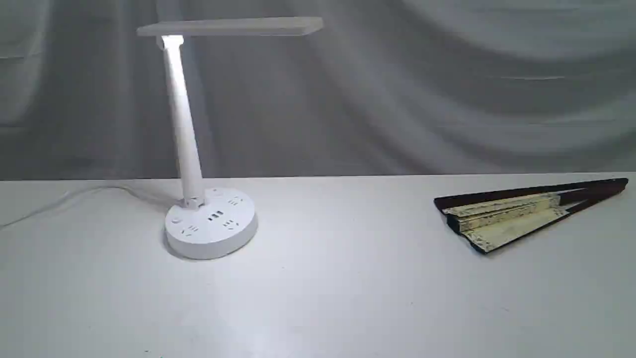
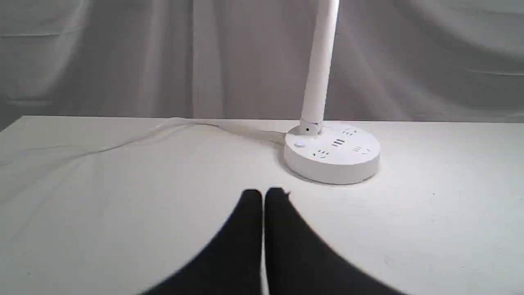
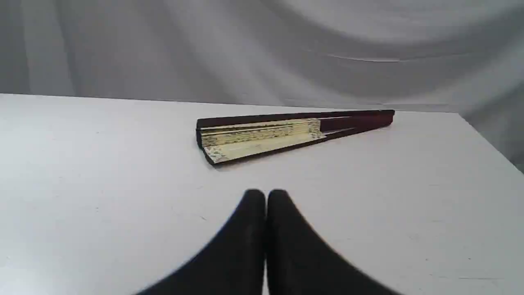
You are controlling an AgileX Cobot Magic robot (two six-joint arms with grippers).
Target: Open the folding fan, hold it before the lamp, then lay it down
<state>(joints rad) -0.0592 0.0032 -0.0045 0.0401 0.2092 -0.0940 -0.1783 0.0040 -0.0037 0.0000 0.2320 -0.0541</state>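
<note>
The folding fan (image 1: 516, 216) lies nearly closed on the white table at the right, cream pleats showing between dark maroon guards; it also shows in the right wrist view as the fan (image 3: 282, 133). The lamp (image 1: 208, 219) stands lit at the left, its flat head over its round base; the left wrist view shows the lamp's base and stem (image 2: 331, 153). My left gripper (image 2: 264, 192) is shut and empty, short of the lamp base. My right gripper (image 3: 266, 192) is shut and empty, a little short of the fan. Neither gripper appears in the exterior view.
A white cord (image 1: 64, 199) runs from the lamp base toward the table's left edge. A grey draped curtain (image 1: 447, 84) hangs behind the table's far edge. The table's right edge (image 3: 487, 139) lies just past the fan's pivot end.
</note>
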